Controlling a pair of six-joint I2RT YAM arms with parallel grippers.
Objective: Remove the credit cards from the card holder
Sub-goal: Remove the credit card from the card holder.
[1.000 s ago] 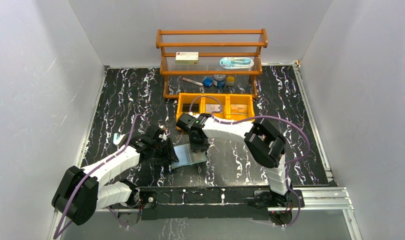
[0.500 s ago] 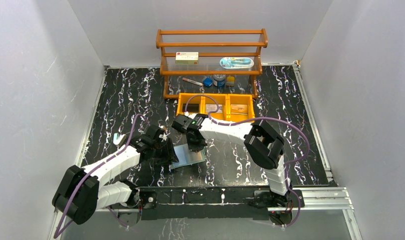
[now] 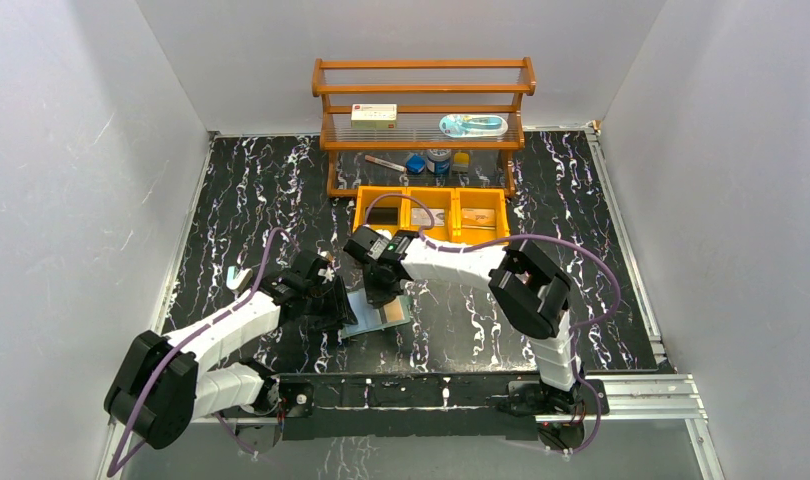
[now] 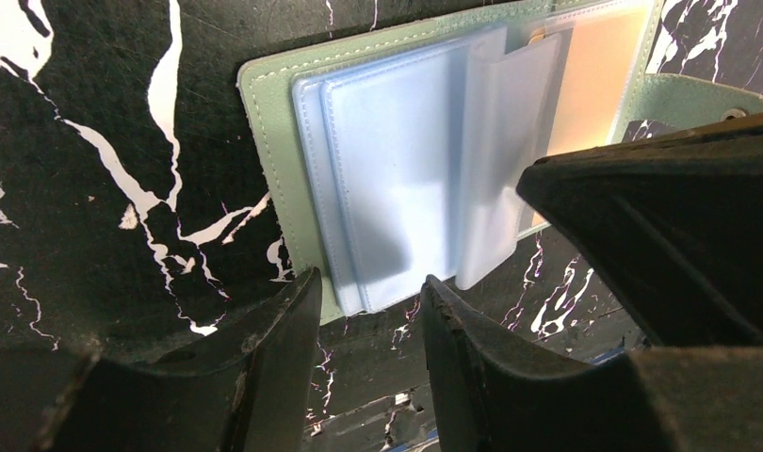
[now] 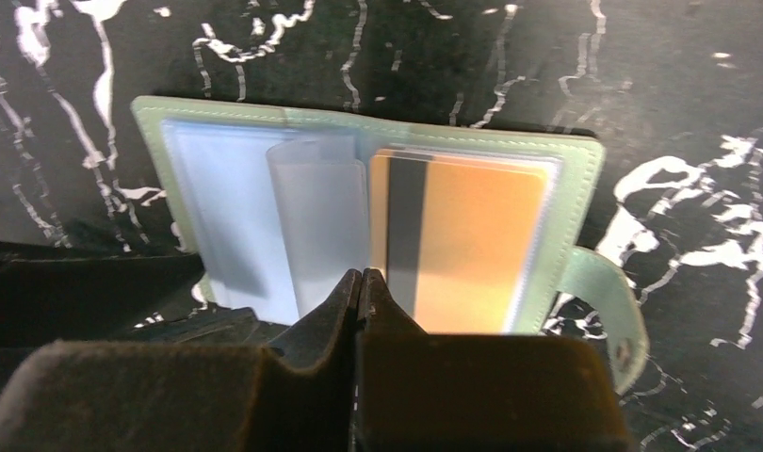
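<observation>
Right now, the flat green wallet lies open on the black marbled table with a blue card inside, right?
No. The plastic card in the open green wallet on the black marbled table is orange, not blue, as the right wrist view shows.

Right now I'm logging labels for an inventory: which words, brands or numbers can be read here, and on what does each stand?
No text in these pictures can be read.
On the white box on the rack: a red label, print too small to read.
On the orange card in the card holder: a dark stripe, no visible lettering.
</observation>
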